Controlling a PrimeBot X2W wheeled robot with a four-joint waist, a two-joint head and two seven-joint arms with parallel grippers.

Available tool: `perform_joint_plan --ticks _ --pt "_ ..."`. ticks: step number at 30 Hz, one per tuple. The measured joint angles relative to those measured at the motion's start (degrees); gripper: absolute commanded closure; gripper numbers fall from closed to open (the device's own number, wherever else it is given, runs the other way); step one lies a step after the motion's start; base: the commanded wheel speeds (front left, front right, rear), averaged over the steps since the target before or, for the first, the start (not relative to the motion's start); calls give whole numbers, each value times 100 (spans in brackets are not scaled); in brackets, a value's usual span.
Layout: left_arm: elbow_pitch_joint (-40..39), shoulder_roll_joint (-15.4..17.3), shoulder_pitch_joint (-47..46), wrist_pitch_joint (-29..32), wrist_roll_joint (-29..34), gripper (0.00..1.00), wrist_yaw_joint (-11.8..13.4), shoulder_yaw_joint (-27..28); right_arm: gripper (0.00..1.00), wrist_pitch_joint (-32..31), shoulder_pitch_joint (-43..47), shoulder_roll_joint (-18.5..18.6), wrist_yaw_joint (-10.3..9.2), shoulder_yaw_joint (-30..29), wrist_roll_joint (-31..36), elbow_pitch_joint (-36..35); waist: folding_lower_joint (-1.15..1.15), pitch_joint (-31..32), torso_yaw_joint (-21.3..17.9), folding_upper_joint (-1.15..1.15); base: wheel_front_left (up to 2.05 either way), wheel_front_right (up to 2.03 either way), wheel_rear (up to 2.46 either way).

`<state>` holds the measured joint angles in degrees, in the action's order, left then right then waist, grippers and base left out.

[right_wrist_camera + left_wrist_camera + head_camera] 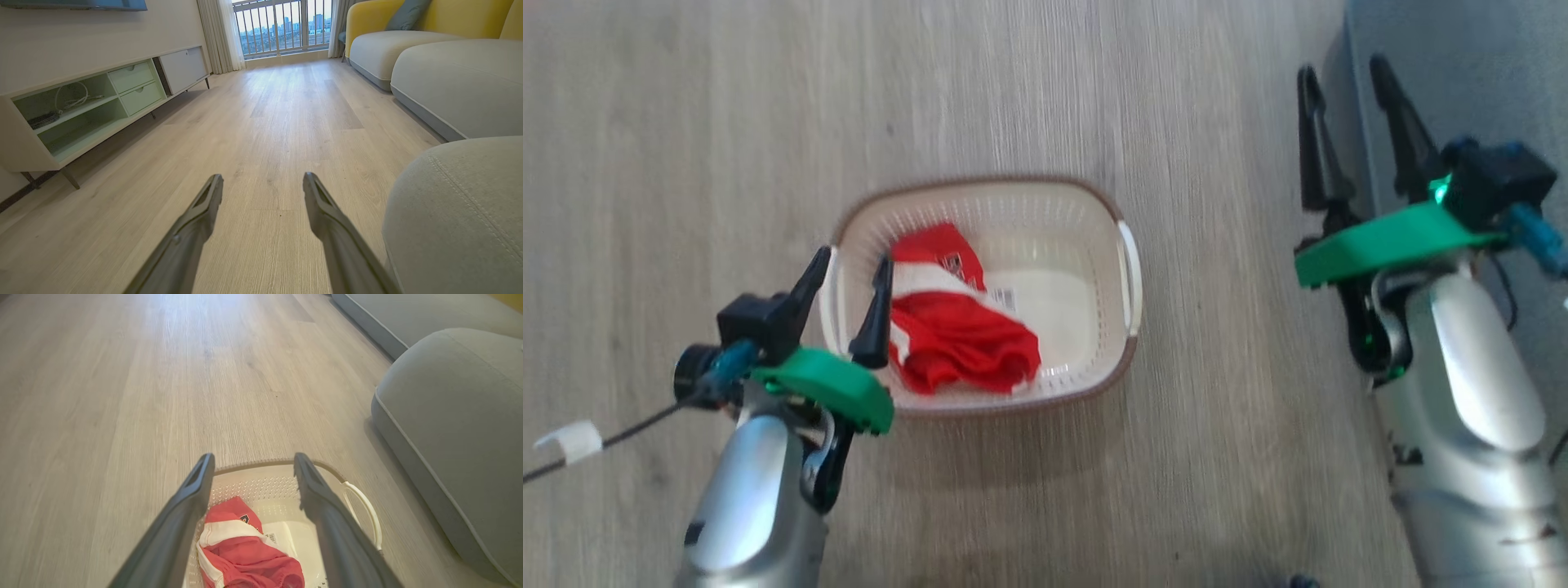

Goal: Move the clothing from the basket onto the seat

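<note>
The clothing (956, 327), a crumpled red garment with white trim, lies in the left half of the basket (980, 180), at the centre of the head view. Nothing has been lifted out yet. The left gripper (853, 260), at lower left, hovers at the basket's left rim, its two dark fingers spread apart and empty. One finger is by the rim and the other is above the red cloth; whether it touches the cloth cannot be told. The right gripper (1343, 67), at upper right, is also spread wide and holds nothing, poised over the floor (686, 122) just beside the seat (1462, 73). The part of the grey seat that shows carries no clothing, so the whole transfer appears to remain.
</note>
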<state>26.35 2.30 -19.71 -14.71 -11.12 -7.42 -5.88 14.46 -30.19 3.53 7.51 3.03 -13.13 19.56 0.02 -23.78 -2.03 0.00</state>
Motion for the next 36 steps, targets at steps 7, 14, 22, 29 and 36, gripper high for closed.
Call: perform_joint_plan --ticks 7,14,22,29,36 --pt "543 -8 -763 0 11 0 0 -249 0 0 -623 2 0 123 8 -187 0 -971 -162 0 0 0 0" --pt "1371 31 -1590 0 191 0 0 -369 0 1 -976 4 0 232 4 -372 -1 -1841 -377 0 0 0 0" --pt "2535 209 -2529 0 671 0 131 -557 0 1 -1106 4 0 305 -112 -477 -1 -2572 -663 0 0 0 0" --pt "3604 456 -3284 0 1161 0 454 -918 0 1 -1165 3 0 378 -269 -579 -1 -2955 -930 1 0 0 0" --pt "4404 655 -3905 187 1784 0 825 -1492 0 16 -1171 3 0 479 -457 -639 -2 -3244 -1138 0 0 0 0"
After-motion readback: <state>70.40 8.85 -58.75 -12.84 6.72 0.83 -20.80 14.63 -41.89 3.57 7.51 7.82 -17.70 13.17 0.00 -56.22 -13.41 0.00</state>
